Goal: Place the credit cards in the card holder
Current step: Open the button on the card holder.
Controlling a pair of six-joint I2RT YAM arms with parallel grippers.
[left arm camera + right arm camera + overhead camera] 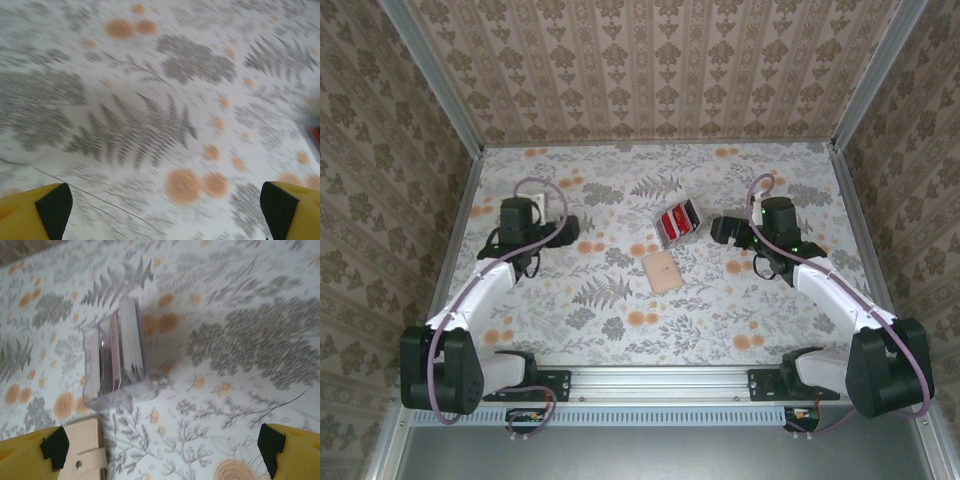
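The credit cards (678, 222) stand on edge as a red and white stack in a clear stand at the table's middle. In the right wrist view the credit cards (115, 352) show their white and red edges. The card holder (660, 270), tan and shut, lies flat just in front of them; its snap tab shows on the card holder (85, 450). My right gripper (721, 230) hangs open to the right of the cards, its pads (55, 447) wide apart around nothing. My left gripper (568, 228) is open to the cards' left, with bare cloth between its pads (54, 207).
A floral tablecloth (620, 310) covers the table. Patterned walls (650, 70) close it in at the back and sides, with metal posts at the corners. A rail (660, 382) carrying both arm bases runs along the near edge.
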